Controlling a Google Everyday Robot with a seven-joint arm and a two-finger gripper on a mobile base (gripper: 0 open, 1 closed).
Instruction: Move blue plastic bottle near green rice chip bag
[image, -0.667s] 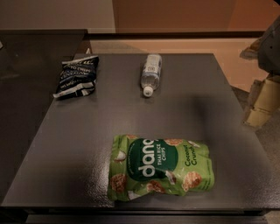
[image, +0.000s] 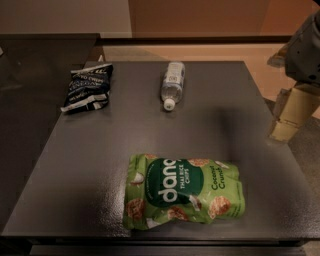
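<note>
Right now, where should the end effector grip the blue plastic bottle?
Mid-body, from above, closing across its width: the blue plastic bottle lies on its side, cap toward the camera. The end effector hangs by the table's right edge.

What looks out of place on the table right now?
Only the bottle: it lies on its side near the far edge, cap on, nothing spilled. The green bag lies flat at the front, apart from it. The hand hangs by the table's right edge.
</note>
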